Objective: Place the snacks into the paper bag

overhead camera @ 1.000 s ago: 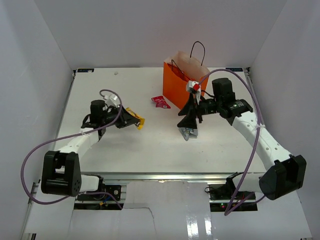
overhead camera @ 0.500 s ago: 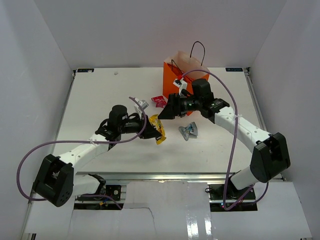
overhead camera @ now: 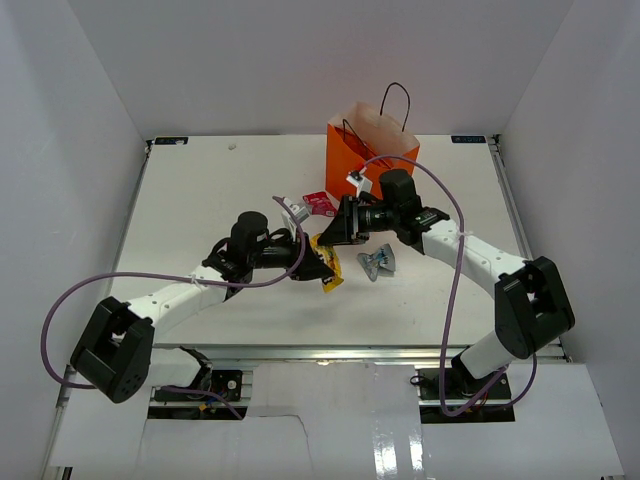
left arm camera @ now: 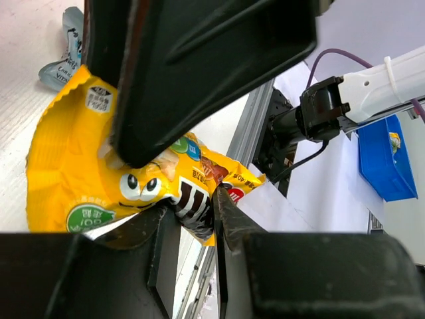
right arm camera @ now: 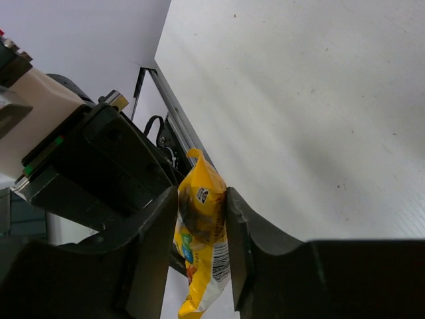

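Left gripper (left arm camera: 196, 214) and right gripper (right arm camera: 202, 211) both pinch the yellow packet (overhead camera: 329, 270) mid-table; paper bag (overhead camera: 362, 175) sits toward the far edge, nearer the right arm.

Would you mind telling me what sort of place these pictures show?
Probably a robotics lab test cell: a white table enclosed by plain white panels, a left arm and right arm mounted at an aluminium rail, and a blue bin beyond.

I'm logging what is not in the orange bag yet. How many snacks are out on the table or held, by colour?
yellow packet: 1
pink-red wrapper: 1
silver-blue wrapper: 1
Total: 3
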Action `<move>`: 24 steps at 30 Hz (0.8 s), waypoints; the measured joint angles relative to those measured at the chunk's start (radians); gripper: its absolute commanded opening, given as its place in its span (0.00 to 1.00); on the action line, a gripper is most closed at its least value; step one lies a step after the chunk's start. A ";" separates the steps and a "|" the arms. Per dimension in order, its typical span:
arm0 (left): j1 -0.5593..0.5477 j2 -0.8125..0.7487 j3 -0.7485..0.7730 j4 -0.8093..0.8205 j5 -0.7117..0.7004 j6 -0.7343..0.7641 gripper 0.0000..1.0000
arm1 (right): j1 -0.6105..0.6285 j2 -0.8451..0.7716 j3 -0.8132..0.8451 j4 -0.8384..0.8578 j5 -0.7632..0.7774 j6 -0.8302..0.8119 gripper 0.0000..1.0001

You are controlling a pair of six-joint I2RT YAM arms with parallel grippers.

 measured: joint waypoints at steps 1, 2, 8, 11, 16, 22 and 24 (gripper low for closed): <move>0.000 0.000 0.003 0.001 0.000 -0.001 0.19 | 0.000 0.000 -0.005 0.006 0.000 0.004 0.35; 0.000 0.000 0.006 0.002 0.000 -0.002 0.19 | -0.001 0.000 -0.009 0.010 0.001 0.008 0.33; -0.003 0.002 0.011 0.012 -0.003 -0.012 0.26 | -0.002 0.000 -0.020 0.031 -0.002 0.017 0.12; -0.003 0.002 0.017 0.014 -0.004 -0.016 0.36 | -0.004 0.000 -0.019 0.039 -0.006 0.016 0.08; -0.005 -0.010 0.017 0.034 -0.019 -0.014 0.69 | -0.015 0.000 0.017 0.025 -0.031 -0.047 0.08; -0.003 -0.113 0.009 0.045 -0.087 -0.008 0.98 | -0.039 -0.021 0.187 -0.071 -0.095 -0.319 0.08; -0.003 -0.159 0.000 0.053 -0.113 -0.009 0.98 | -0.050 -0.044 0.246 -0.117 -0.110 -0.431 0.08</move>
